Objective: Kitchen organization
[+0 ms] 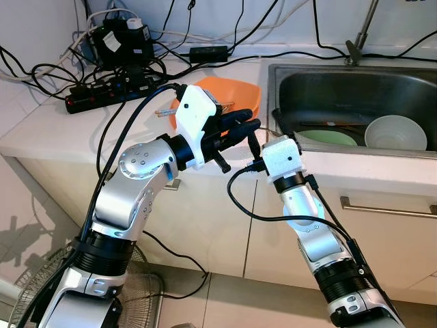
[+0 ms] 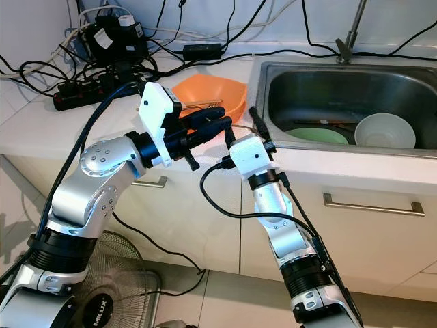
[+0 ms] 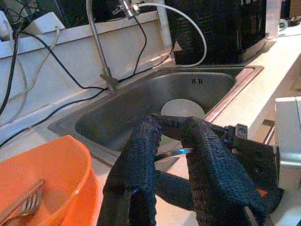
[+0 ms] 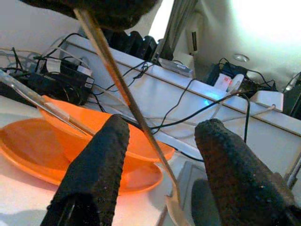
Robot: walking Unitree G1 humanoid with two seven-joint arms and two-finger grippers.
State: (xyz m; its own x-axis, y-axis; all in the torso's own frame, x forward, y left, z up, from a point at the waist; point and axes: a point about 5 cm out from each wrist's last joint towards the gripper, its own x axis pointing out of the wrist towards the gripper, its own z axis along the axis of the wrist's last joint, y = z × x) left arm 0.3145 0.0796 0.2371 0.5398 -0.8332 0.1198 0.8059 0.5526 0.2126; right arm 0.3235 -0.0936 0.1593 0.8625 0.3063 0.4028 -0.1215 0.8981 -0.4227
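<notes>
One thin steel spoon [image 4: 123,89], pinched by left claw [image 3: 171,141] above white worktop [image 1: 61,130], beside orange plastic bowl [image 1: 235,96]. Right claw [image 4: 162,155] gaping around handle. Light, stiff, slippery; best gripped mid-handle.

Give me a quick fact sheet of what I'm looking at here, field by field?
Place: kitchen counter beside a steel sink
Left gripper: shut on a thin metal utensil, held near the sink's edge
Right gripper: open, the utensil's handle between its fingers
On counter: orange bowl with a fork inside, power strip
In sink: white bowl, green plate
</notes>
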